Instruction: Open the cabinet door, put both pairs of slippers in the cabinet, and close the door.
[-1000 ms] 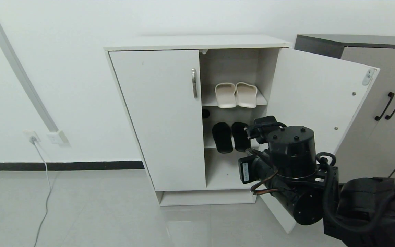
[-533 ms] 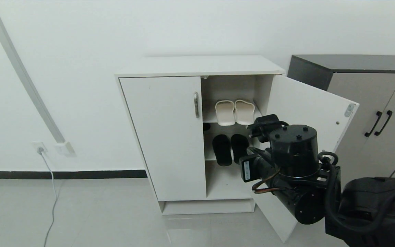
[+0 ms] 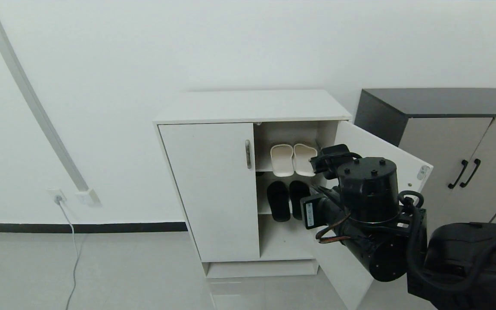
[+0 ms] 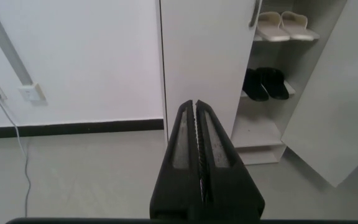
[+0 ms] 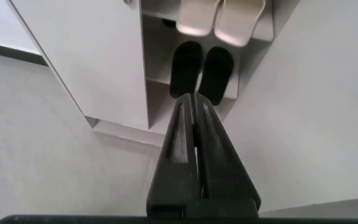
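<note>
Right end effector (image 5: 196, 99) — black slippers (image 5: 186, 65) front-to-back

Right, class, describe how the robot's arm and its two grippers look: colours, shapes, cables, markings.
The right arm is matte black: a fat round joint cap dotted with screws, looping black cables, a small white label. The left gripper and right gripper are black too, each with two long tapering fingers lined in pale grey.

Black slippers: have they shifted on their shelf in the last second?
No. The black slippers sit side by side on the middle shelf, directly under the white slippers as before; only the camera pulled back.
</note>
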{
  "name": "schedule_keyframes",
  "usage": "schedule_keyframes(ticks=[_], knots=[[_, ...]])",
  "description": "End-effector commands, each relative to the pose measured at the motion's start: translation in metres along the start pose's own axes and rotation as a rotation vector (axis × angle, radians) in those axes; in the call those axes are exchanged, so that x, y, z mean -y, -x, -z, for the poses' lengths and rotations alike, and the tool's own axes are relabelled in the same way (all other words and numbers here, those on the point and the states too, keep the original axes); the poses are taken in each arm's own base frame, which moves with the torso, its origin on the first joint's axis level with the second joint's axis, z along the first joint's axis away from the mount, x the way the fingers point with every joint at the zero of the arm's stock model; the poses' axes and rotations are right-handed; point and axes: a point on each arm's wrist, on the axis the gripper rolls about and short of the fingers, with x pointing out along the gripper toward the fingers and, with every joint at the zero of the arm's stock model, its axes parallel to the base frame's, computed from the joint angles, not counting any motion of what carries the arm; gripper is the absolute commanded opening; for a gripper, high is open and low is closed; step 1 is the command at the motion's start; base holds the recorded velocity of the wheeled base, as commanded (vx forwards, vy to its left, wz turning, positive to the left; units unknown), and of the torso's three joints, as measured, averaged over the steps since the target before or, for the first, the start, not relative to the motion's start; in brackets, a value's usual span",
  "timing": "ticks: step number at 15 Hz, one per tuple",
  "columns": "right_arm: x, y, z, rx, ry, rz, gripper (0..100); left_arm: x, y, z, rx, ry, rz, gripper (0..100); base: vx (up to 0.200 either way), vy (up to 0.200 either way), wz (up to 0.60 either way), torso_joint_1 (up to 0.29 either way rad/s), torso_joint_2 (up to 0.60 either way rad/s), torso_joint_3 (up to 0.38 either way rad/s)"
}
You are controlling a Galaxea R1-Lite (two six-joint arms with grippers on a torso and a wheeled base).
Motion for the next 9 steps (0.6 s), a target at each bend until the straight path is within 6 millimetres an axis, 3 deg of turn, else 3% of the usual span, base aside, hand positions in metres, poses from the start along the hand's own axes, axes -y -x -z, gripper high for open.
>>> schedule_keyframes(ticks=[1,9], knots=[[0.0000,0.0001,0.0003,0.000,0.000,0.001,0,0.0000,-0.0001,0.0001,-0.002,0.000,0.000,0,0.000,0.000,0.00,0.183,-0.50,-0.320],[0.0016,0.0001,0.0045,-0.013,0.007,0.002,0,0.0000,-0.0001,0.0001,-0.002,0.002,0.000,0,0.000,0.000,0.00,0.209,-0.52,-0.317]])
